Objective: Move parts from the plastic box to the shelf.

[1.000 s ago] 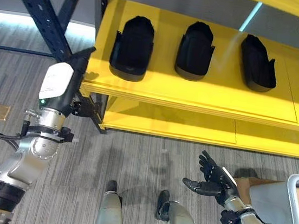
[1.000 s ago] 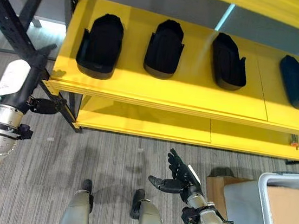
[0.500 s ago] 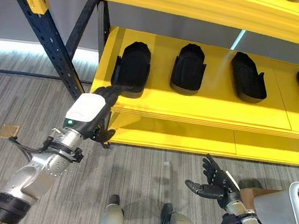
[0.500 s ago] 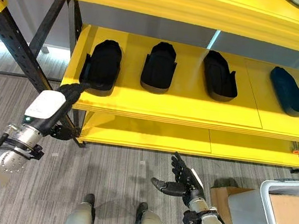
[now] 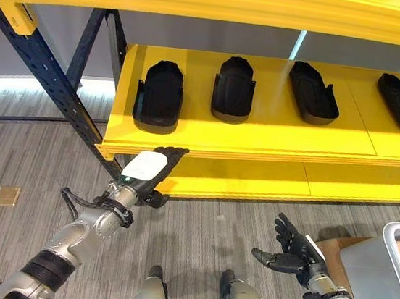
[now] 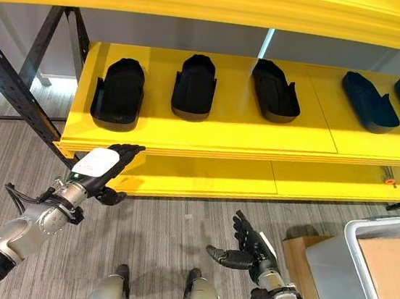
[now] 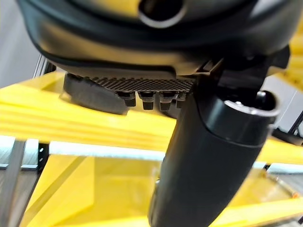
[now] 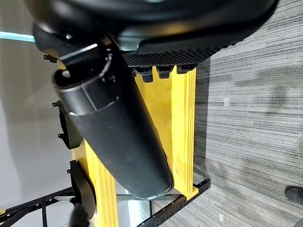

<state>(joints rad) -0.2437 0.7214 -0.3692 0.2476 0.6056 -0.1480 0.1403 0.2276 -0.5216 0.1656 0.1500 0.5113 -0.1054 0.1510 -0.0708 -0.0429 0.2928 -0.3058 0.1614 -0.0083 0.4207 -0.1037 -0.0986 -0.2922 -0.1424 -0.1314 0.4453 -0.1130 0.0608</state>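
I see the yellow shelf (image 5: 260,138) carrying a row of black parts (image 5: 234,89) toward its back edge — a bare strip runs along its front edge. My left hand (image 5: 155,166) hangs just below that front edge near the shelf's left corner, fingers straight, holding nothing. My right hand (image 5: 288,249) hovers over the grey floor (image 5: 204,230), well apart from the shelf, fingers spread and empty. The plastic box (image 6: 381,277) stands at the lower right with a brown carton (image 6: 388,269) inside it; open floor lies between box and shelf.
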